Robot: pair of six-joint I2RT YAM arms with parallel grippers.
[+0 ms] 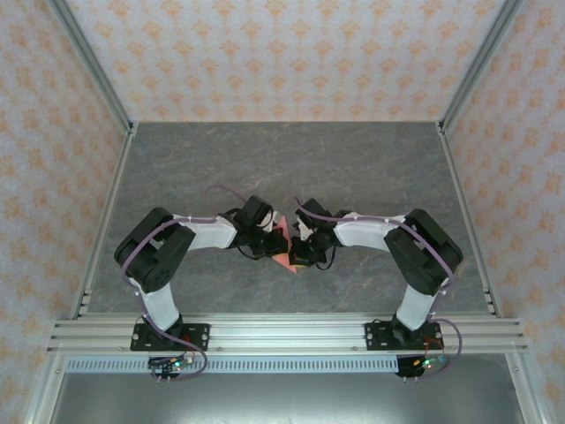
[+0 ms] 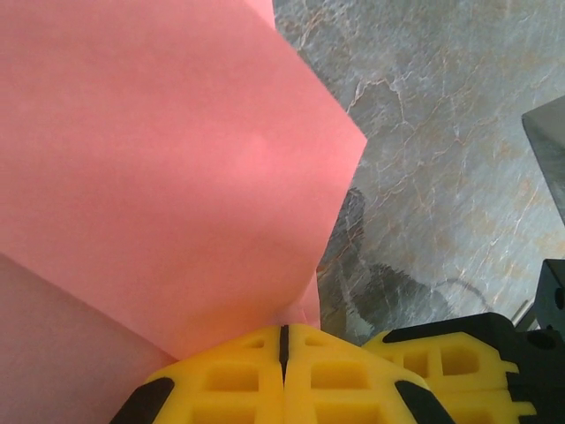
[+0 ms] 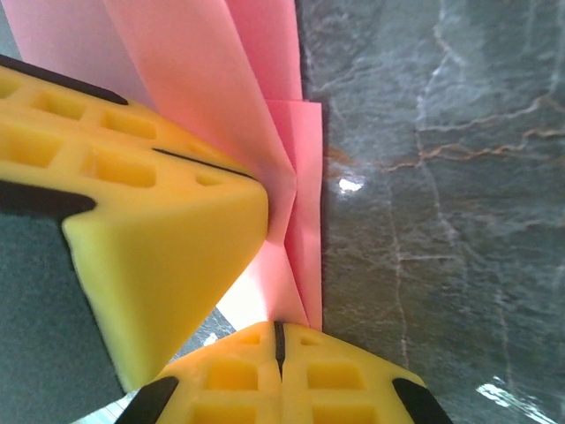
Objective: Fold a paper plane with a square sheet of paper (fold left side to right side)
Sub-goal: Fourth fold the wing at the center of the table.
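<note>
The salmon-pink sheet of paper (image 1: 283,246) lies between both grippers on the middle of the table, folded into overlapping layers. My left gripper (image 2: 284,332) is shut on its lower edge, and a broad pink flap (image 2: 159,177) spreads above the jaws. My right gripper (image 3: 278,326) is shut on a narrow creased part of the paper (image 3: 300,177). The left gripper's yellow fingers (image 3: 150,230) press close against the paper in the right wrist view. From above, the left gripper (image 1: 266,240) and right gripper (image 1: 301,248) almost touch.
The grey marbled tabletop (image 1: 282,159) lies below the paper. Patterned walls and aluminium rails (image 1: 282,331) enclose the table. The right gripper's fingers (image 2: 459,367) sit just right of the left jaws.
</note>
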